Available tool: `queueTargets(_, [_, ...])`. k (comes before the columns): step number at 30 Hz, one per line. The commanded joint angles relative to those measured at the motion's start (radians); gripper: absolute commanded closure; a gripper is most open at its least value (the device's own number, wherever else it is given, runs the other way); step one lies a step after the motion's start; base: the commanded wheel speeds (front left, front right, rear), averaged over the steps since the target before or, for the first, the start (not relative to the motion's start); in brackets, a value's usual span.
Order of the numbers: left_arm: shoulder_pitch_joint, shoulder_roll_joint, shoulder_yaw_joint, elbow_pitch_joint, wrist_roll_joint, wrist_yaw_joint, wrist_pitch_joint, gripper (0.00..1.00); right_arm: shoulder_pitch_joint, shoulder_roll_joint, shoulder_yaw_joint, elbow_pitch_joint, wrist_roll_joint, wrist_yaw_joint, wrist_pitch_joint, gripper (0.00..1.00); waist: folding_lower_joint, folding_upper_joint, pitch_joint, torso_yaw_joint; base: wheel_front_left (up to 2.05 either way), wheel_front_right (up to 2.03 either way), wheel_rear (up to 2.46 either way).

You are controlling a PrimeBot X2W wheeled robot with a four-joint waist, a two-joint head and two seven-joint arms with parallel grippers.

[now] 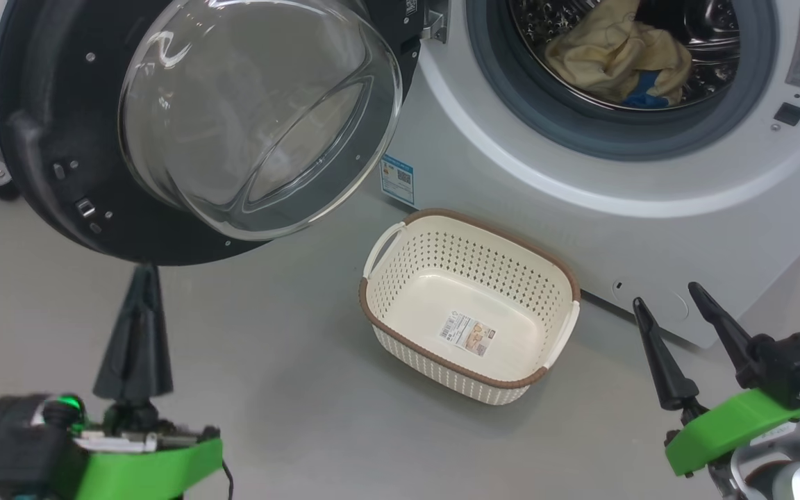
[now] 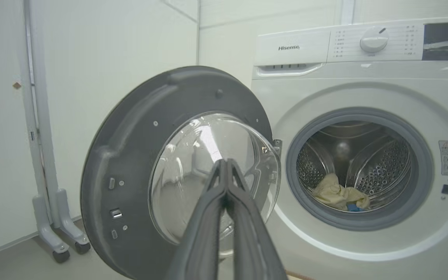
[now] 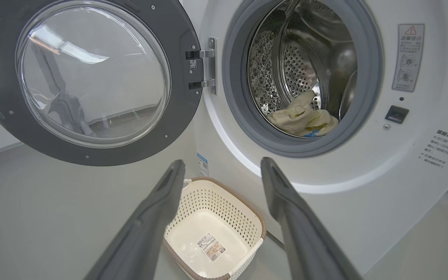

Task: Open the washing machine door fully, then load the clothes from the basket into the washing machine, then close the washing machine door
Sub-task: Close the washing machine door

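**A:** Where are the clothes?

**B:** The clothes (image 1: pixel 615 59) lie in a heap at the bottom of the drum (image 3: pixel 298 62), inside the washing machine (image 1: pixel 525 208). The basket (image 1: pixel 483 274) is empty apart from its label sticker. It stands on the floor (image 1: pixel 268 389), near the foot of the machine's front panel and just below the opening. I'd guess it was put there so each lift would be short.

**A:** And the door?

**B:** The door (image 1: pixel 233 125) is swung wide on its hinge (image 3: pixel 207 66) to the left of the opening, with the glass bowl bulging toward the robot. That leaves the opening clear, and the basket sits outside the door's arc. Loading looks done, so I'd say only the closing is left.

**A:** What about the pincers?

**B:** The left gripper (image 1: pixel 142 274) has its fingers pressed together, holding nothing, and its tip is just below the door's lower rim. From its wrist camera it points at the glass. Closed like that it makes one firm point, probably to push the door. The right gripper (image 1: pixel 667 294) is spread and empty, low beside the machine's front. It seems to be kept out of the door's path.
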Motion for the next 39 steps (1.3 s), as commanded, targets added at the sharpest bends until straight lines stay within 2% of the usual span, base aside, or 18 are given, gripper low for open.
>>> queueTargets(1, [-0.068,0.001,0.046,-0.064,-0.011,-0.007,-0.007,1.00,-0.011,-0.017,0.015,-0.041,0.001,0.010,0.004,0.00,0.0000,0.0000,0.001,0.005,0.00,0.00,0.00])
queueTargets(4, [-0.123,0.007,0.084,-0.162,-0.092,-0.042,-0.007,1.00,-0.009,-0.016,0.015,-0.048,0.004,0.010,0.011,0.00,0.0000,0.0000,0.002,0.013,0.00,0.00,0.00])
queueTargets(7, [-0.215,0.063,0.138,-0.204,-0.191,-0.066,-0.006,1.00,-0.012,-0.017,0.020,-0.052,0.011,0.010,0.017,0.00,0.0000,0.0000,0.005,0.015,0.00,0.00,0.00])
queueTargets(8, [-0.308,0.111,0.173,-0.205,-0.295,-0.074,0.020,1.00,-0.015,-0.019,0.023,-0.054,0.015,0.010,0.021,0.00,0.0000,0.0000,0.005,0.015,0.00,0.00,0.00])
queueTargets(10, [-0.426,0.161,0.214,-0.162,-0.438,-0.079,0.071,1.00,-0.016,-0.021,0.025,-0.055,0.018,0.010,0.023,0.00,0.0000,0.0000,0.006,0.013,0.00,0.00,0.00])
queueTargets(15, [-0.713,0.294,0.323,0.139,-0.809,-0.082,0.290,1.00,-0.022,-0.021,0.037,-0.054,0.038,0.010,0.024,0.00,0.0000,0.0000,0.015,-0.025,0.00,0.00,0.00])
queueTargets(19, [-0.879,0.339,0.401,0.403,-1.035,-0.066,0.435,1.00,-0.026,-0.020,0.044,-0.043,0.054,0.010,0.020,0.00,0.0000,0.0000,0.024,-0.069,0.00,0.00,0.00])
queueTargets(22, [-0.958,0.367,0.472,0.563,-1.159,-0.032,0.507,1.00,-0.026,-0.018,0.051,-0.030,0.065,0.010,0.014,0.00,0.0000,0.0000,0.027,-0.106,0.00,0.00,0.00])
queueTargets(25, [-0.984,0.410,0.525,0.695,-1.214,0.019,0.553,1.00,-0.028,-0.017,0.057,-0.021,0.070,0.010,0.009,0.00,0.0000,0.0000,0.031,-0.141,0.00,0.00,0.00])
queueTargets(30, [-0.971,0.470,0.548,0.830,-1.231,0.084,0.618,1.00,-0.031,-0.020,0.056,-0.021,0.072,0.010,0.009,0.00,0.0000,0.0000,0.050,-0.183,0.00,0.00,0.00])
queueTargets(35, [-0.954,0.498,0.573,0.893,-1.240,0.108,0.630,1.00,-0.041,-0.032,0.052,-0.036,0.078,0.010,0.022,0.00,0.0000,0.0000,0.083,-0.210,0.00,0.00,0.00])
queueTargets(39, [-0.949,0.506,0.586,0.916,-1.250,0.109,0.638,1.00,-0.044,-0.042,0.045,-0.049,0.084,0.010,0.033,0.00,0.0000,0.0000,0.106,-0.220,0.00,0.00,0.00])
